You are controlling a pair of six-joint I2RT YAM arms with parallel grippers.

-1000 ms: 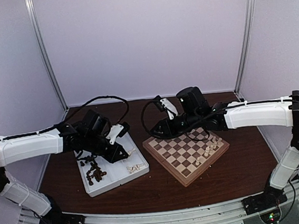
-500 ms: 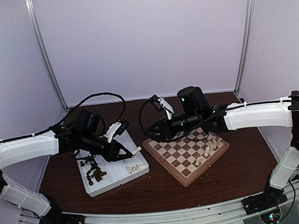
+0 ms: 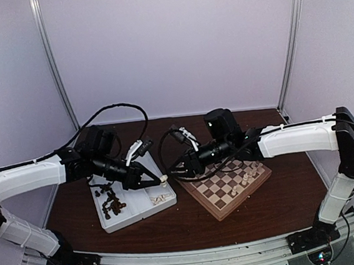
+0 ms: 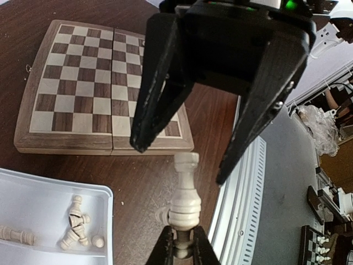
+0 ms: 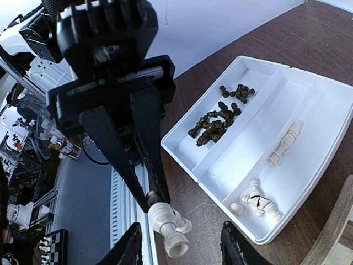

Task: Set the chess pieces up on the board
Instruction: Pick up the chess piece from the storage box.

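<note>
My left gripper (image 4: pixel 182 247) is shut on the base of a cream-white chess piece (image 4: pixel 185 201), which it holds level above the table between the white tray (image 3: pixel 130 219) and the board (image 3: pixel 215 191). My right gripper (image 5: pixel 182 255) faces it, open, one finger on each side of the piece (image 5: pixel 168 227) and not touching it. In the top view the left gripper (image 3: pixel 159 180) and right gripper (image 3: pixel 175 170) meet tip to tip. Several cream pieces (image 3: pixel 249 175) stand on the board's right side.
The tray holds a heap of dark brown pieces (image 5: pixel 220 118) in one compartment and a few cream pieces (image 5: pixel 258 203) in the other. The slotted metal rail (image 4: pixel 242 210) runs along the table's near edge. Cables loop behind both wrists.
The left gripper has lifted the cream piece higher near the tray's edge. The right gripper has come left off the board toward it and spread its fingers wider.
</note>
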